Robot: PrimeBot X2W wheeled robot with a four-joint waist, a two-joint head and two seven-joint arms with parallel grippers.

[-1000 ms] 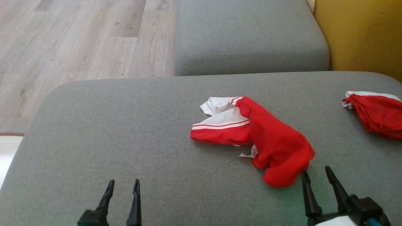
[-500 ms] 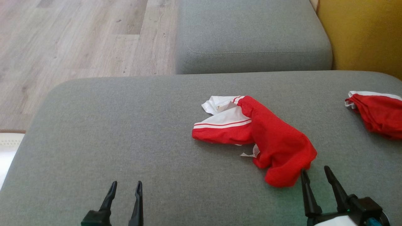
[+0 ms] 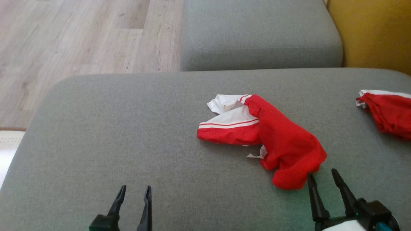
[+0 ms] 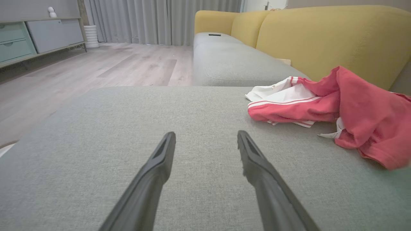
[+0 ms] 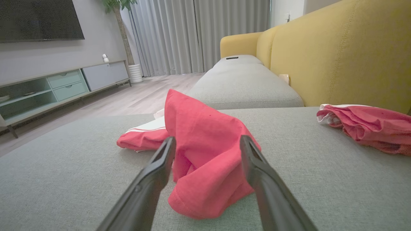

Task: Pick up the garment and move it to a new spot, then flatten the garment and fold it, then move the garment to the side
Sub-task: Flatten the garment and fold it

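Your right gripper (image 3: 322,173), fingers spread, at 5 o'clock of crumpled garment (image 3: 273,141) | left gripper (image 3: 135,187) (empty) parted, at its 8 o'clock.

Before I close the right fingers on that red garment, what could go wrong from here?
1. The right gripper, fingers open, faces only the bunched near lobe of the garment; closing there may catch one layer, so it could lift twisted.
2. A second red garment lies to the right on the same cushion; carrying that way could land on it.
3. The left gripper is over bare cushion, too far to support the lift.
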